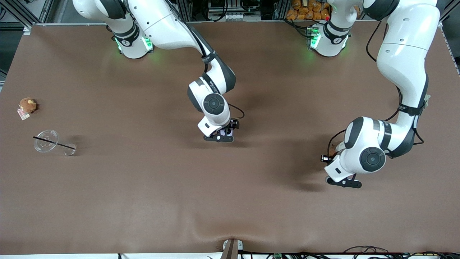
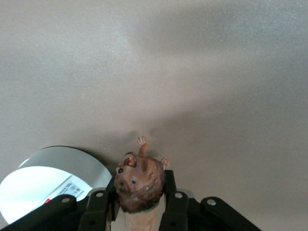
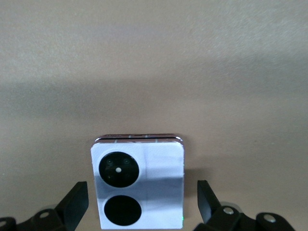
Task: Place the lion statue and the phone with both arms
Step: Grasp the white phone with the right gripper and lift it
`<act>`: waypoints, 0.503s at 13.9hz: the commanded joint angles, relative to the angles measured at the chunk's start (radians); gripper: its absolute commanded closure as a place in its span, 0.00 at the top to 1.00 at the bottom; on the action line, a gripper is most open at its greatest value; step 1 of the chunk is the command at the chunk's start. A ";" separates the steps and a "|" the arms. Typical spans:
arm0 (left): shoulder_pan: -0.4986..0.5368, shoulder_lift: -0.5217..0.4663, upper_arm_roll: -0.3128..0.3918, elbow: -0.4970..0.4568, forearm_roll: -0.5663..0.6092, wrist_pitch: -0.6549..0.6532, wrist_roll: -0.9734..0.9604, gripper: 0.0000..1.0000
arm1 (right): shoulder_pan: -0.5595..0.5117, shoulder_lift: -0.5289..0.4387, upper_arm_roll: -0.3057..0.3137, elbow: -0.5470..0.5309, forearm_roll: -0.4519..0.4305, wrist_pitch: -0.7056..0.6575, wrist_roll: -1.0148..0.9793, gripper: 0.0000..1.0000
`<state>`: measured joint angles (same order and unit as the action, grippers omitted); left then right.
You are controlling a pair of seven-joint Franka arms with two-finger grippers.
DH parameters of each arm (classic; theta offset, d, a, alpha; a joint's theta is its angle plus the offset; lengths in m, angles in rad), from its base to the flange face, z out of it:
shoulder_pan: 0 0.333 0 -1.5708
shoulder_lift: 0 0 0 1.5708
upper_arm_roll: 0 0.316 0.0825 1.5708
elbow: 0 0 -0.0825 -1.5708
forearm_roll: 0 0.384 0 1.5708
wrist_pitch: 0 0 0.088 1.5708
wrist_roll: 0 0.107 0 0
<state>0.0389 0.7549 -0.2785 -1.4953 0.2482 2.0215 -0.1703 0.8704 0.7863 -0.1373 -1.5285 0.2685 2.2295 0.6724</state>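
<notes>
We see the right end effector [image 3: 139, 204] released, its fingers astride the phone [image 3: 138, 185] lying flat at bench [image 1: 143, 201] centre; slick, rigid, best pinched by its edges; the left end effector [image 2: 139, 204], at the bench's 3 o'clock, grasps the hard, light lion statue [image 2: 139, 185] around its body.

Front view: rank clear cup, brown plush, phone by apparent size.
1. clear cup
2. brown plush
3. phone, but this is unsure: the open right gripper straddles it and hides most of it in that view.
</notes>
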 commanded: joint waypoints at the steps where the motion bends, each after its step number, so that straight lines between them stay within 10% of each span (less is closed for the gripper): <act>1: -0.008 0.015 0.001 -0.003 -0.009 0.014 -0.046 0.00 | 0.015 0.027 -0.013 0.027 0.003 0.004 0.029 1.00; 7: -0.005 0.020 0.005 -0.003 0.003 0.013 -0.061 0.31 | 0.018 0.050 -0.013 0.027 0.005 0.015 0.030 1.00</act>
<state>0.0338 0.7768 -0.2793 -1.4954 0.2482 2.0265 -0.2159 0.8743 0.8076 -0.1375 -1.5283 0.2685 2.2360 0.6823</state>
